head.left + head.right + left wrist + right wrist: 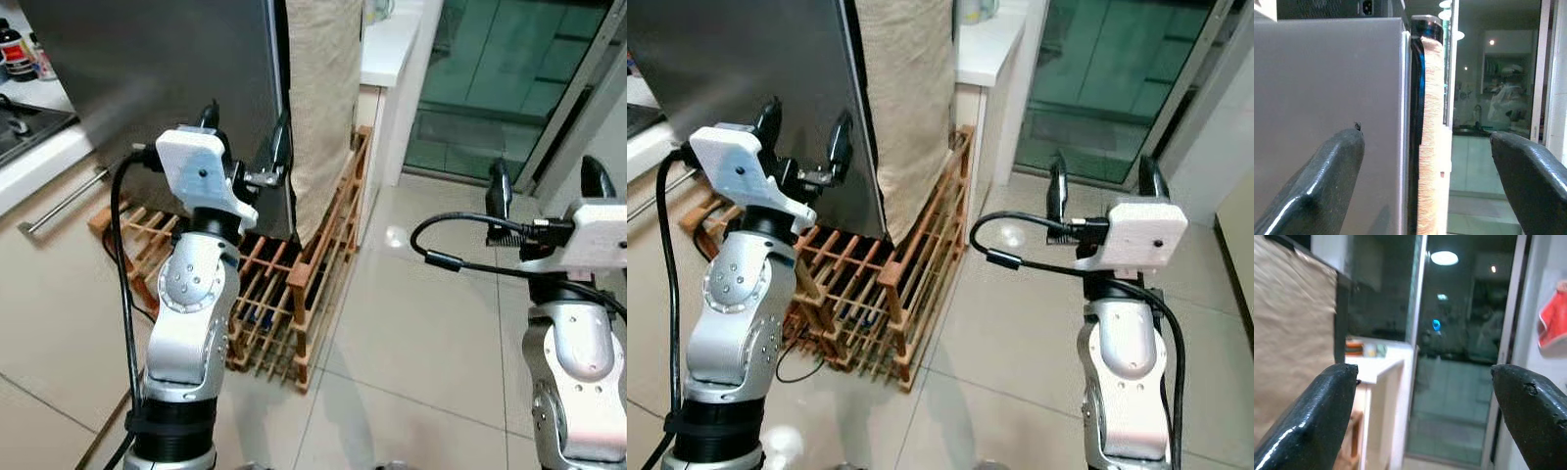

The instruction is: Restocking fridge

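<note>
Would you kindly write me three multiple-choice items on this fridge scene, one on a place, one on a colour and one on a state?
1. Where does the wooden rack stand?
A. on the counter
B. on the floor under the fridge
C. on top of the fridge

2. What colour is the cloth hanging down the fridge's side?
A. beige
B. blue
C. black

3. How do the left gripper's jaws stand?
A. shut on a bottle
B. shut on nothing
C. open

Key: 1 B, the wooden rack sits on the tiles under the fridge. 2 A, the cloth is beige. 3 C, the left gripper shows a wide gap between its jaws.
</note>
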Available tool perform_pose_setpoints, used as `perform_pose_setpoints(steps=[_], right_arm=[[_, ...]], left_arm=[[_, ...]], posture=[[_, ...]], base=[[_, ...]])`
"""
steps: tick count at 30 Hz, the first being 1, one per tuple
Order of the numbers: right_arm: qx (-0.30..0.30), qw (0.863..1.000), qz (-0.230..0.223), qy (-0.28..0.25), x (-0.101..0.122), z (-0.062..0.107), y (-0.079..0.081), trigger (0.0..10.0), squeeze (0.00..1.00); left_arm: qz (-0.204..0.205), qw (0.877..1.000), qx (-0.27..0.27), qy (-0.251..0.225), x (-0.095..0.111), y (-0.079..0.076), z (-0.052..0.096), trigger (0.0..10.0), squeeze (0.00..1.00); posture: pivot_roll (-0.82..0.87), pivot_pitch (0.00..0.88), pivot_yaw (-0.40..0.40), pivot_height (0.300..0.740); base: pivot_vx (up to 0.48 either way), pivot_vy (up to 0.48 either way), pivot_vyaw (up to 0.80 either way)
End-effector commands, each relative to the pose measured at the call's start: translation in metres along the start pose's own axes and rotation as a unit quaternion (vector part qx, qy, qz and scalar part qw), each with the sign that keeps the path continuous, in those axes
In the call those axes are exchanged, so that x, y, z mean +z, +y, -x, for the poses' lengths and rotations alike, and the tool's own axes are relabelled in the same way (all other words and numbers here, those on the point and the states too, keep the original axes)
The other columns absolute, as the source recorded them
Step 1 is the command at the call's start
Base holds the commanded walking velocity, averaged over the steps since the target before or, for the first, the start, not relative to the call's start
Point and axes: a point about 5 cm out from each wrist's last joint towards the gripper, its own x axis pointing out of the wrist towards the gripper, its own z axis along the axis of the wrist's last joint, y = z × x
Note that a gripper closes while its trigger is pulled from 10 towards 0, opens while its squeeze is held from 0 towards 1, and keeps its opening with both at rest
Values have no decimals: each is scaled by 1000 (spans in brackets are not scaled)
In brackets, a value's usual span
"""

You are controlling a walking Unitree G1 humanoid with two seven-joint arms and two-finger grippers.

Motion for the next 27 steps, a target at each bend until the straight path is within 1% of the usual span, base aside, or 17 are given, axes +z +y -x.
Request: perform_pose_setpoints(steps=[1,4,20,24,27], right_arm=[[-3,1000,-5,13,-4,1,0,10000,0],[9,1000,-1,25,-8,0,2,10000,0],[25,999,1,37,-15,-1,3,10000,0],[29,999,0,41,-17,0,4,10000,0],[32,999,0,43,-19,0,4,10000,0]], left_arm=[[9,1000,13,1,1,3,-2,10000,0],[15,999,39,-5,4,9,-4,10000,0],[10,997,71,-9,5,13,-5,10000,0],[10,997,76,-10,5,14,-5,10000,0],[8,997,82,-1,3,16,-5,10000,0]], posture=[[-106,0,56,727],[-107,0,51,727],[-105,0,38,727],[-106,0,37,727],[-107,0,35,727]], base=[[480,0,0],[480,0,0],[480,0,0],[0,0,0],[0,0,0]])
